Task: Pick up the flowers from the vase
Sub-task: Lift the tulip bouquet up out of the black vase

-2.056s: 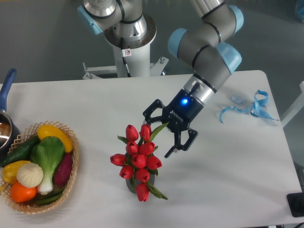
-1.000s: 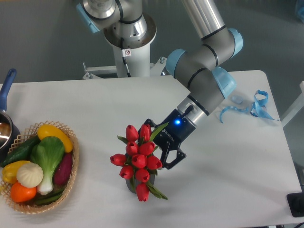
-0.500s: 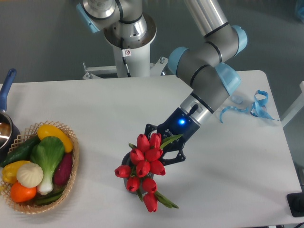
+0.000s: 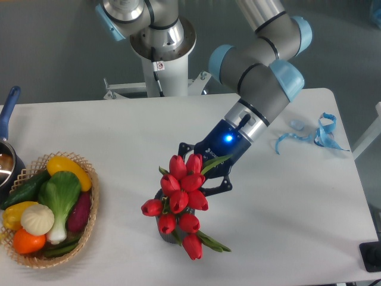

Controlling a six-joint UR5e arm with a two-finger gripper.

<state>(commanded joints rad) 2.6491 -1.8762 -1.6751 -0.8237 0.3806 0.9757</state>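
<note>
Camera view: fixed, above table
Gripper (image 4: 199,173): clenched on flowers, fingers mostly hidden behind buds
Flowers (image 4: 180,199): at gripper tips, spreading down-left from it
Look: red closed tulip buds, green leaves
Vase (image 4: 165,229): below-left of gripper, dark, under buds

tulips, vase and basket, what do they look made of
Tulips: probably plastic or fabric fakes, since the buds are uniform, glossy red and stiffly shaped. Vase: dark grey and matte, mostly hidden by the bunch, so ceramic or plastic, cannot tell. Basket: woven tan wicker or bamboo, with an open lattice rim.
</note>
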